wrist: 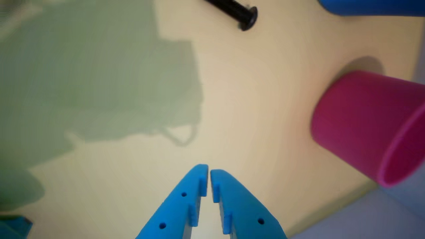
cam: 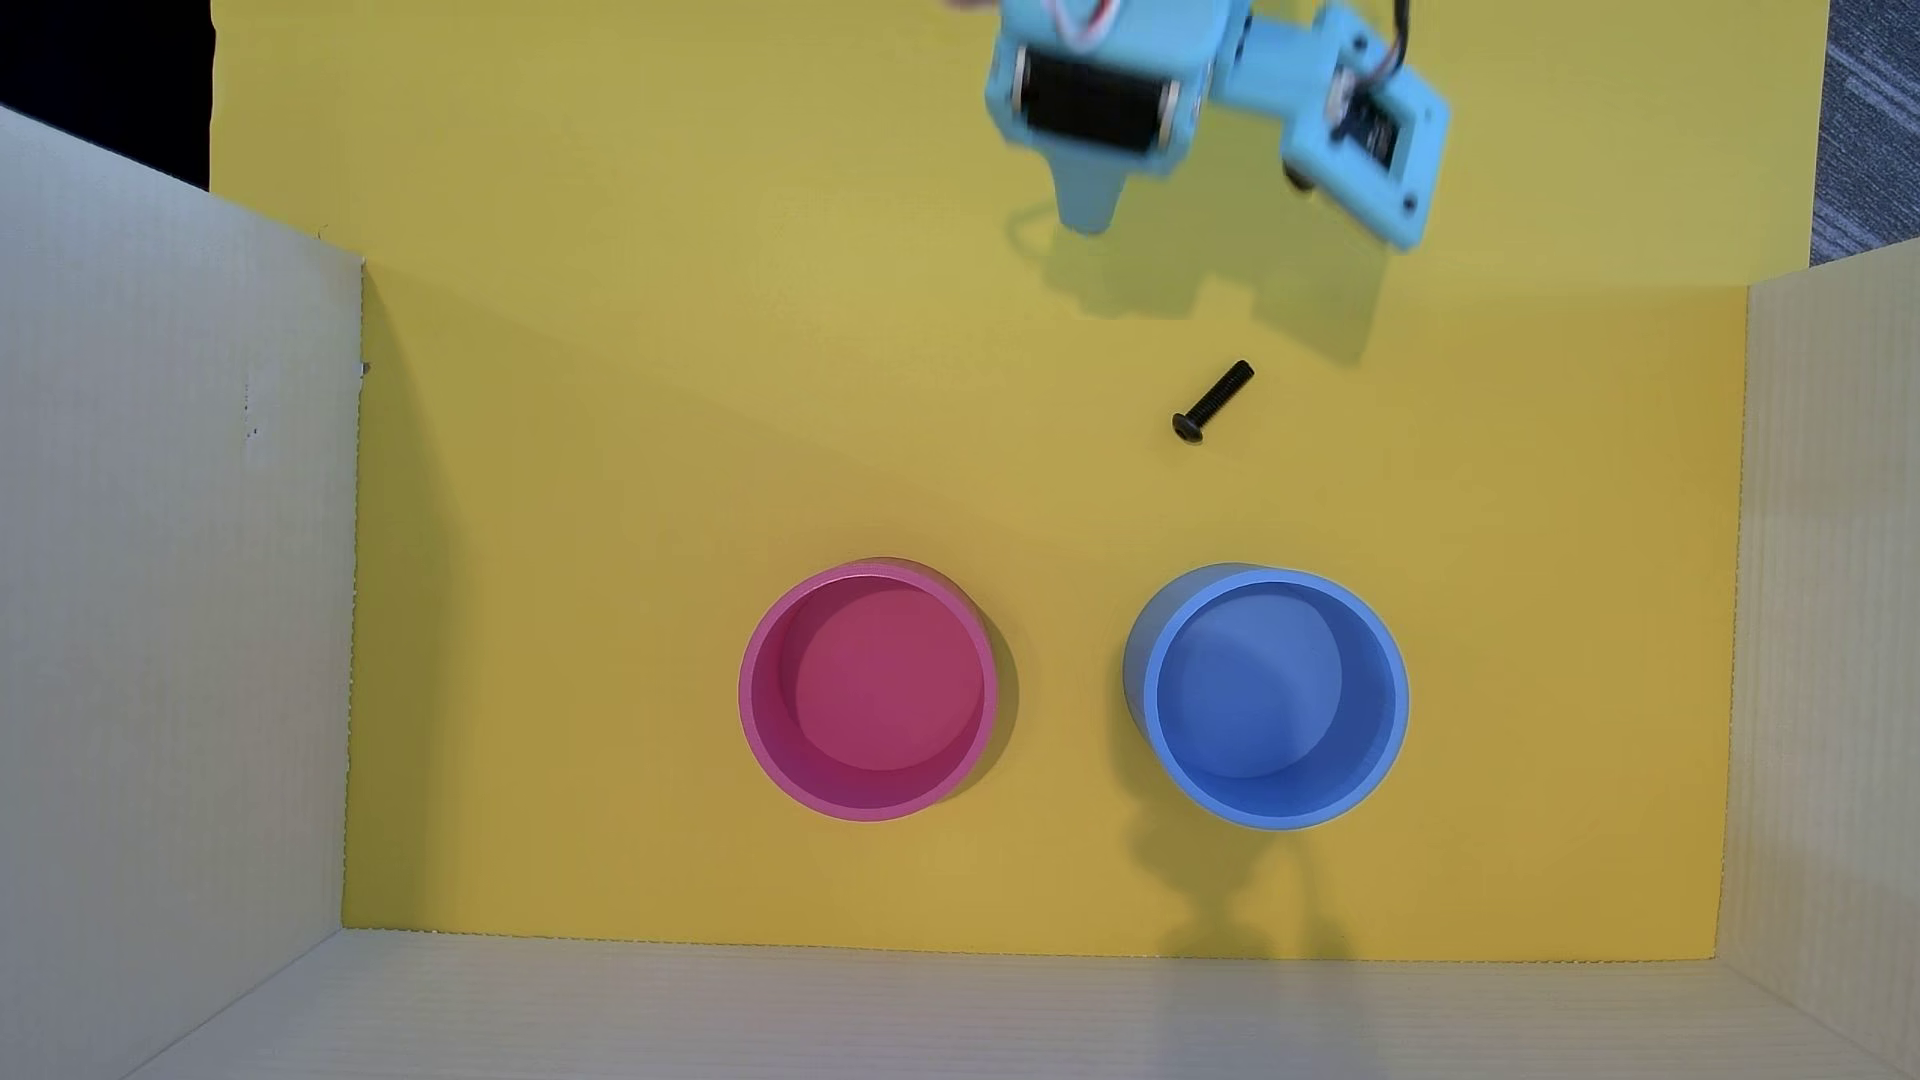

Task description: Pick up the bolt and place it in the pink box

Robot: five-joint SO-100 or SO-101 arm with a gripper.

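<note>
While the gripper (wrist: pixel 209 172) hangs empty w/ tips nearly touching, the bolt (cam: pixel 1212 402) lies flat on the yellow mat (cam: pixel 623 415), not yet picked.

Detail: in overhead view bolt sits between the arm (cam: pixel 1101 104) at top and the blue cup (cam: pixel 1392 665), closer to blue cup than to the pink box (cam: pixel 764 644); head points down-left, shaft up-right. Wrist view shows only the head end at top edge (wrist: pixel 247 18), well clear of the tips. Pink box looks empty. Handling, my read: small rigid steel, light, smooth head likely slippery, and it'll roll if nudged side-on. Best grab mid-shaft, jaws across the threads (better bite), so wrist needs rotating to square up w/ the diagonal. Jaws must open first. Thin part, low on mat: come down close to surface or pinch will miss.
</note>
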